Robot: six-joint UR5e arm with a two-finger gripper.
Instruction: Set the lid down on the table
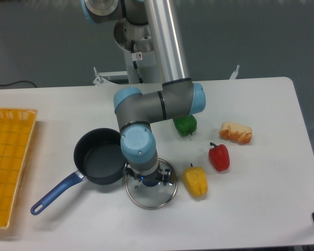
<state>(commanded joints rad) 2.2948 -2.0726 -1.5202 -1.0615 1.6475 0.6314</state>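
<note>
Gripper (150,180): we see it directly above the lid's centre, mostly hidden beneath our wrist joint; whether the fingers are apart or closed on the knob we cannot tell.

Lid (152,195): round clear glass with silver rim, lying flat on the table (261,209), toward the front edge near the middle. Its rim sits just beside the saucepan at about 10 o'clock, whether touching we cannot tell.

Saucepan (99,162): dark, nothing visible inside, upright; blue handle (55,195) runs out toward 8 o'clock.

Yellow pepper (195,181): just beside the lid at 3 o'clock.

Red pepper (219,157): at 2 o'clock from the lid, near the yellow one but apart.

Green pepper (186,125): at 1 o'clock from the lid, partly hidden behind our arm's elbow.

Bread piece (236,133): pale orange, farther out at 2 o'clock, beyond the red pepper.

Tray (8,167): yellow-orange grid, at the table's edge at 9 o'clock, well apart from the lid.
</note>
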